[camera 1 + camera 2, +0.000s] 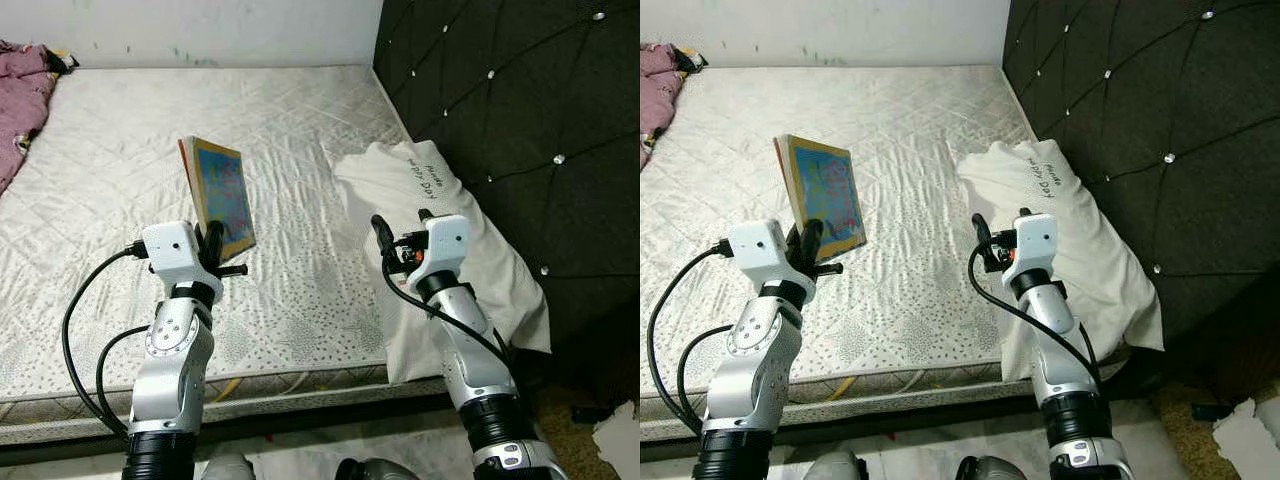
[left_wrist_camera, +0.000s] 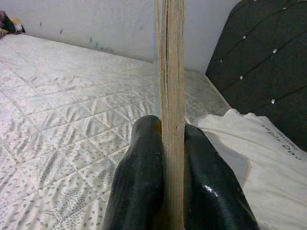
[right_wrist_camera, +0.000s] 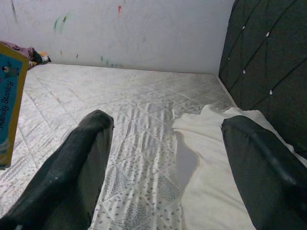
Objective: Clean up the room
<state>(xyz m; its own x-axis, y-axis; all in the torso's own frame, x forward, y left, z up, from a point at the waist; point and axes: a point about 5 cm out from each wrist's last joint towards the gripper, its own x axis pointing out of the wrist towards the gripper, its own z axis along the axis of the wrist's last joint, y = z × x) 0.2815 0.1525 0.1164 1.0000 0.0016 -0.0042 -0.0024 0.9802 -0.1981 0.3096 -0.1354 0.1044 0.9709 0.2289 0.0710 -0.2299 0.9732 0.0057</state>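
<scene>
A thin picture book (image 1: 220, 195) with a blue and yellow cover stands upright above the white mattress (image 1: 130, 170), clamped by its lower edge in my left gripper (image 1: 218, 248). Seen edge-on in the left wrist view, the book (image 2: 171, 96) sits squeezed between the two black fingers (image 2: 139, 182). My right gripper (image 1: 402, 236) hovers open over the left edge of a white pillow (image 1: 440, 190) that lies against the headboard. Its fingers (image 3: 72, 167) stand wide apart with nothing between them, and the book's cover (image 3: 9, 105) shows off to one side.
A dark tufted headboard (image 1: 520, 110) rises along the right of the bed. A crumpled pink cloth (image 1: 18, 100) lies at the mattress's far left corner. A white wall (image 1: 200, 30) runs behind the bed. Floor and some white scrap (image 1: 615, 440) show at the lower right.
</scene>
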